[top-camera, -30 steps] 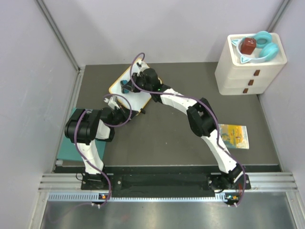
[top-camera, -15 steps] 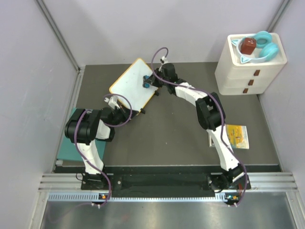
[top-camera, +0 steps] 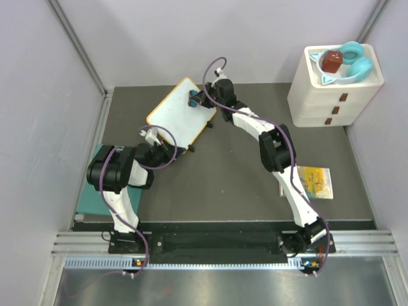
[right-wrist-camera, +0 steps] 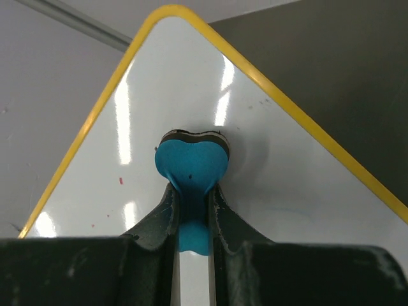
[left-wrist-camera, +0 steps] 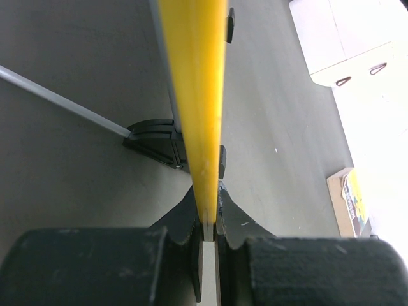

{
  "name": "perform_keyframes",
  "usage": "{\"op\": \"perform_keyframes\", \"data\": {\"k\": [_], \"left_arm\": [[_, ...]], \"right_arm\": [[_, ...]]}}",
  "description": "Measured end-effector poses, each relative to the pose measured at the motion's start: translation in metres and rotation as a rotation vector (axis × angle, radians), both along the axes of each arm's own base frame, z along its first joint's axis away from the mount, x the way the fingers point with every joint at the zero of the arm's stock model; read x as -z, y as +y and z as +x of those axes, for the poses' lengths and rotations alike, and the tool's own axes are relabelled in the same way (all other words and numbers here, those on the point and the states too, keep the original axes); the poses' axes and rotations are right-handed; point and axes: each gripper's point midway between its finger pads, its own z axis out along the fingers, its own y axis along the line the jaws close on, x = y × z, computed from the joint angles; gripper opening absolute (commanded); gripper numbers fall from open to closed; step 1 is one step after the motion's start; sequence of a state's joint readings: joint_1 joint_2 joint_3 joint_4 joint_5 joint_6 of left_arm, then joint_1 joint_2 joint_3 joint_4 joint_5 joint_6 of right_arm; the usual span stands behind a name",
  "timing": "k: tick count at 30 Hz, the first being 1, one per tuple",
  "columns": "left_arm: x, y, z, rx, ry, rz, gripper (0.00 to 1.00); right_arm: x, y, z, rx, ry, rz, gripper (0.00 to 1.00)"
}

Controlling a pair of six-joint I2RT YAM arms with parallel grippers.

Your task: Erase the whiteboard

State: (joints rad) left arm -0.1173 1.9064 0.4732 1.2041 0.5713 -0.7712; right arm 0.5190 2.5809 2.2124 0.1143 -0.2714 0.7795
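Back-left, whiteboard (top-camera: 177, 113) lies diagonally; left tool (left-wrist-camera: 206, 194) pinches its rim, right tool (right-wrist-camera: 191, 190) pinches eraser (right-wrist-camera: 191, 158).

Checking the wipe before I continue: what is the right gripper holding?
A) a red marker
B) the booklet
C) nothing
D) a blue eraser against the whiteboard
D: in the right wrist view the right gripper pinches a blue eraser pressed onto the whiteboard.

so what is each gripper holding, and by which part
The left gripper clamps the whiteboard by its orange rim at the near edge. The right gripper pinches a blue heart-shaped eraser by its narrow end, wide end against the board.
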Motion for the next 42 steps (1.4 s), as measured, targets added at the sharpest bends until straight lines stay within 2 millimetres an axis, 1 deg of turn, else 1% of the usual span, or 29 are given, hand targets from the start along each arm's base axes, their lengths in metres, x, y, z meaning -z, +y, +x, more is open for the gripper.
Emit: {"op": "perform_keyframes", "data": {"k": [7,13,15,19,21,23,28,35,38,42], "left_arm": [[0.000,-0.001,0.000,0.006,-0.007,0.009,0.00],[0.000,-0.001,0.000,0.004,-0.003,0.005,0.00],[0.000,-0.001,0.000,0.003,-0.001,0.003,0.00],[0.000,-0.001,0.000,0.006,-0.007,0.009,0.00],[0.000,-0.002,-0.001,0.008,-0.010,0.012,0.00],[0.001,-0.002,-0.001,0.011,-0.010,0.012,0.00],[0.001,-0.003,-0.001,0.013,-0.010,0.012,0.00],[0.001,-0.003,-0.002,0.015,-0.010,0.012,0.00],[0.000,-0.004,-0.002,0.020,-0.011,0.012,0.00],[0.000,-0.004,-0.002,0.020,-0.011,0.012,0.00]], "right_arm": [[-0.021,0.021,-0.006,-0.033,-0.107,0.040,0.00],[-0.037,0.051,-0.022,-0.058,-0.211,0.034,0.00],[-0.043,0.058,-0.024,-0.049,-0.242,0.024,0.00],[-0.056,0.065,-0.024,-0.010,-0.292,0.009,0.00],[-0.063,0.065,-0.021,0.018,-0.317,-0.001,0.00],[-0.065,0.061,-0.016,0.056,-0.331,-0.016,0.00],[-0.059,0.048,-0.004,0.131,-0.321,-0.052,0.00],[-0.052,0.029,0.010,0.180,-0.291,-0.066,0.00],[-0.050,0.024,0.013,0.190,-0.279,-0.069,0.00],[-0.046,0.022,0.013,0.187,-0.272,-0.068,0.00]]}}
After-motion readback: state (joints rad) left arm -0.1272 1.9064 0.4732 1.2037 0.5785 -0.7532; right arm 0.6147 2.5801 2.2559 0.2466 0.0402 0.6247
